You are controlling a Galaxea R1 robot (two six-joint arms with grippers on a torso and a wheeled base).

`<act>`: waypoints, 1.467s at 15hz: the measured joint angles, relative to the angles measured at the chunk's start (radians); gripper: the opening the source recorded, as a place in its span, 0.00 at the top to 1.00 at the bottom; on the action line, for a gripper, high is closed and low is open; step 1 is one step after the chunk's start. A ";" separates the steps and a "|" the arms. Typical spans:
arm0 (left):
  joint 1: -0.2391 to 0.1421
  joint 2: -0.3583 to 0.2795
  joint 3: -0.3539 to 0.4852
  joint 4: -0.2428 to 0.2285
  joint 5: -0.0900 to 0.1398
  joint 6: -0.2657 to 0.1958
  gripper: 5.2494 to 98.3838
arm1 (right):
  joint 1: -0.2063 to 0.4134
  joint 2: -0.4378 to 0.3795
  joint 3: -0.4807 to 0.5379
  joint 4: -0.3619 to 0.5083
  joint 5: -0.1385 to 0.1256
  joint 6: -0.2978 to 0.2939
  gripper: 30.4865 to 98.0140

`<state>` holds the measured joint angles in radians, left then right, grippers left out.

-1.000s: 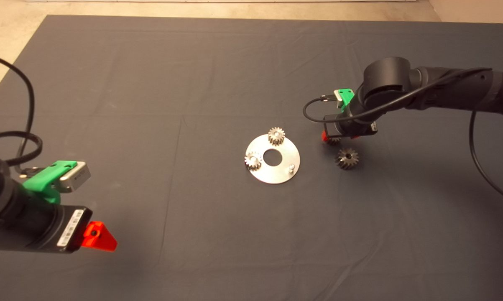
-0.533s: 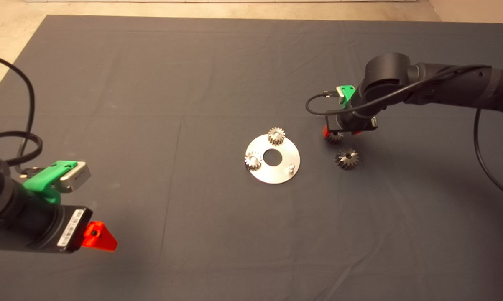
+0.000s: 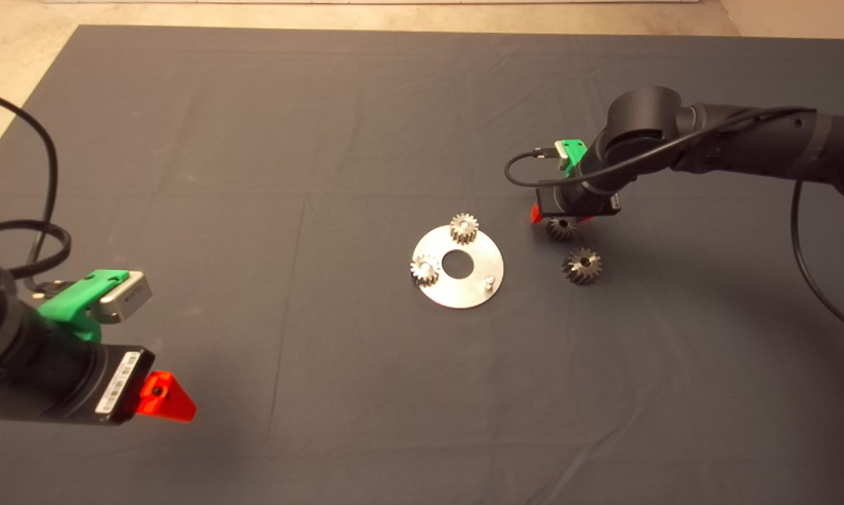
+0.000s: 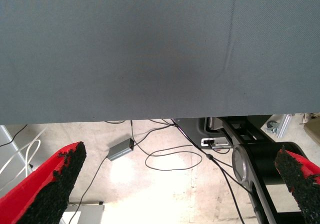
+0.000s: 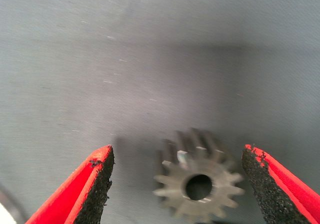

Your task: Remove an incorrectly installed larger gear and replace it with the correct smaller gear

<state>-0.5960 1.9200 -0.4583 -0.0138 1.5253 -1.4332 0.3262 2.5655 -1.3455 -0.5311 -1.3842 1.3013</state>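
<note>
Larger gear (image 3: 581,266) already off, lying near my right claw (image 5: 177,184). Claw apart, astride smaller gear (image 5: 198,183). Grasp and installing remain.

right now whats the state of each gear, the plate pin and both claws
smaller gear: flat on mat, between open right claw fingers, ungripped
larger gear: on mat, off plate
two paler gears: seated on plate
third pin: bare
left claw: open, parked lower left
</note>
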 measured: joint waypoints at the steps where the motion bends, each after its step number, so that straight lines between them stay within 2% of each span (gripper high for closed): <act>1: 0.000 0.000 0.000 0.000 0.000 0.001 0.00 | 0.000 0.000 0.000 0.000 0.005 0.000 0.44; 11: 0.000 0.000 0.000 0.000 0.000 0.007 0.00 | -0.002 -0.026 0.000 0.000 0.001 -0.003 0.44; 14: 0.000 0.000 0.000 0.000 0.000 0.007 0.00 | -0.002 -0.027 -0.002 0.000 0.000 -0.003 0.49; 19: 0.000 0.000 0.000 0.000 0.000 0.007 0.00 | -0.002 -0.027 -0.002 0.000 0.000 -0.003 0.49; 20: 0.000 0.000 0.000 0.000 0.000 0.007 0.00 | -0.002 -0.027 -0.002 0.000 0.000 -0.003 0.54; 22: 0.000 0.000 0.000 0.000 0.000 0.007 0.00 | -0.002 -0.021 -0.001 0.000 -0.002 -0.004 0.55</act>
<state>-0.5960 1.9200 -0.4583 -0.0138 1.5253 -1.4260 0.3243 2.5440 -1.3470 -0.5311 -1.3860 1.2974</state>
